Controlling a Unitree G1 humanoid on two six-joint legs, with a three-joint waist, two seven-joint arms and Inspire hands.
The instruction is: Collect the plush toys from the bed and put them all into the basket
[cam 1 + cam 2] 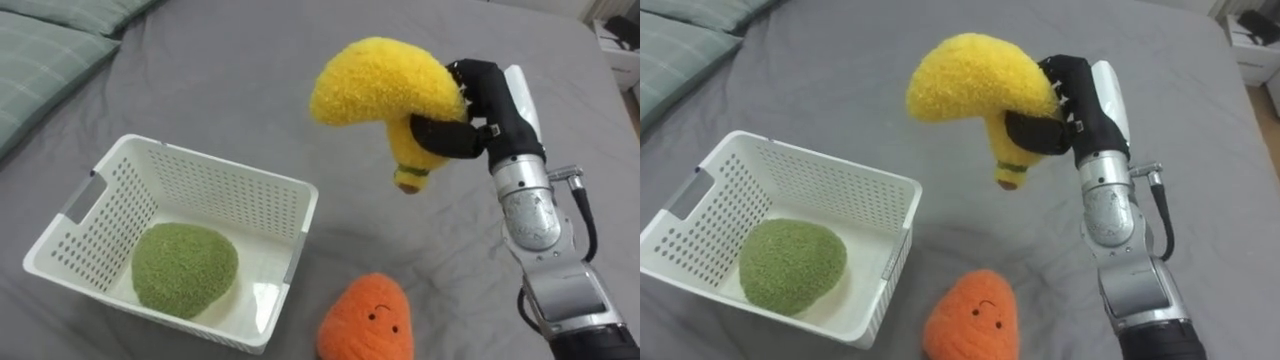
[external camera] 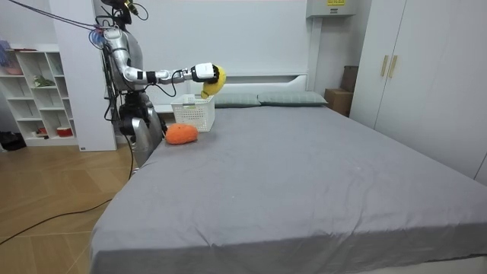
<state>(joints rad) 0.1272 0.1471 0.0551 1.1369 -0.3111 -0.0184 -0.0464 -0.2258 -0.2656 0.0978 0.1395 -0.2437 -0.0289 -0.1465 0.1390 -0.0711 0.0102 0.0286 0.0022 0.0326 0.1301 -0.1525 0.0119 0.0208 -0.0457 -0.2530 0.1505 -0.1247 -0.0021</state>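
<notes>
My right hand [image 1: 470, 110] [image 1: 1065, 105] is shut on a yellow plush banana [image 1: 385, 95] [image 1: 975, 85] and holds it in the air above the grey bed, to the right of the white basket [image 1: 80, 210] [image 1: 685, 215]. Inside the basket lies a green plush toy [image 1: 185, 268] [image 1: 792, 265]. An orange plush carrot with a small face [image 1: 368, 320] [image 1: 975, 320] lies on the bed just right of the basket's near corner. In the room view I stand at the bedside with the right arm stretched over the bed, the banana [image 2: 213, 81] held above the basket [image 2: 192, 114] and the carrot [image 2: 181, 135] beside it.
Grey-green pillows [image 1: 45, 50] [image 1: 680, 35] lie at the upper left, at the head of the bed. The grey sheet [image 1: 250, 80] stretches wide beyond and right of the basket. A white shelf [image 2: 34, 95] and wardrobes [image 2: 411, 68] stand by the walls.
</notes>
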